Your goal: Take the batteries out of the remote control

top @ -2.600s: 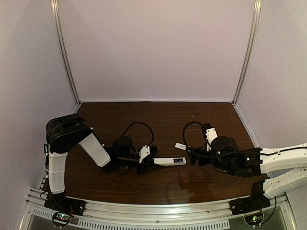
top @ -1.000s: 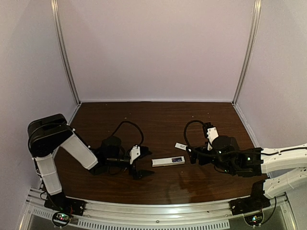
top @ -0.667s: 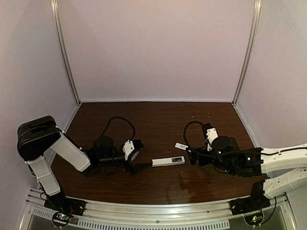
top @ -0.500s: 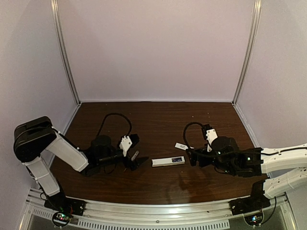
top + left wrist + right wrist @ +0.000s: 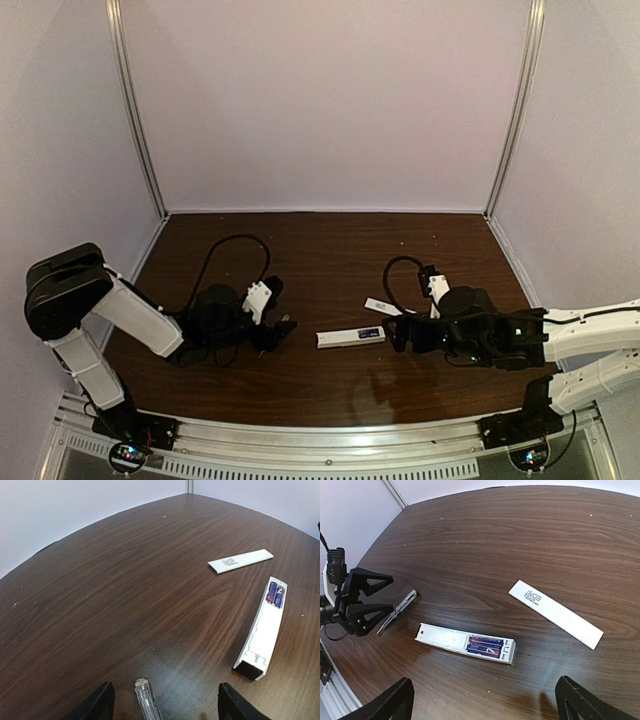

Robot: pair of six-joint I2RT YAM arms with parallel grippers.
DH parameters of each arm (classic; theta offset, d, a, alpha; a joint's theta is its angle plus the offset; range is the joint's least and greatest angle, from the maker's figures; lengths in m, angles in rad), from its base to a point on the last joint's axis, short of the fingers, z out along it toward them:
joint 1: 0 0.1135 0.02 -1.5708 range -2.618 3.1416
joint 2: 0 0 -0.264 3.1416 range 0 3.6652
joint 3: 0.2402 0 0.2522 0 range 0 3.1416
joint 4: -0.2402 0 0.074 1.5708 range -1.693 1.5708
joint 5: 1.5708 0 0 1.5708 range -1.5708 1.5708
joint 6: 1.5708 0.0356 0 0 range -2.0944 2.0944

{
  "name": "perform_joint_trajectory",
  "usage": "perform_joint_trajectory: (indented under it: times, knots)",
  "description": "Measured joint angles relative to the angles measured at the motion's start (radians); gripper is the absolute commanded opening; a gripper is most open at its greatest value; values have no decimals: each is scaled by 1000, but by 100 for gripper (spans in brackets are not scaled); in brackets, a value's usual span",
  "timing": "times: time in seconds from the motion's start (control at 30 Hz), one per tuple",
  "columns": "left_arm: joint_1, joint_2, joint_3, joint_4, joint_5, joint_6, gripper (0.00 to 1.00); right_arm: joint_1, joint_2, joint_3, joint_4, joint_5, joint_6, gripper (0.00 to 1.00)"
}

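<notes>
- Batteries (image 5: 485,647): two purple cells sit side by side in the open compartment at one end of the remote control (image 5: 445,639), and neither has been lifted out
- The remote control lies flat on the table (image 5: 330,250) between the two arms, compartment facing up, and neither gripper touches it
- Its back cover (image 5: 555,614) is already off and lies on the wood apart from the remote, toward the far side, with its printed mark facing up
- A screwdriver (image 5: 397,611) lies on the table by the left gripper (image 5: 162,702); in the left wrist view one end of it shows between the fingers, touching neither
- The left gripper's fingers are spread wide and hold nothing; it sits well to the left of the remote
- The right gripper (image 5: 487,700) is also spread wide and empty, and in the top view it is just beside the remote's battery end
- Judged from this layout, the opening step is finished and the unloading itself has not begun: both cells are left to take out
- The cells look snug in their recess, so the next move probably calls for prying or tipping them free while the remote body is kept from sliding
</notes>
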Motion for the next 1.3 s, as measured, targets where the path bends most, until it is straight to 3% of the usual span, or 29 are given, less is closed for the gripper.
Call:
perform_joint_trajectory:
  times: [0.47,0.63,1.3]
  knots:
    - [-13,-47,-2,-165,-28,-115,54,76,97,41,-35,-34,82,100]
    - [-53,-47,-2,-221,-59,-137,39,92,120,48,-43,-34,96,100]
    - [-84,-46,26,-337,-147,-165,28,112,124,49,-68,-32,114,100]
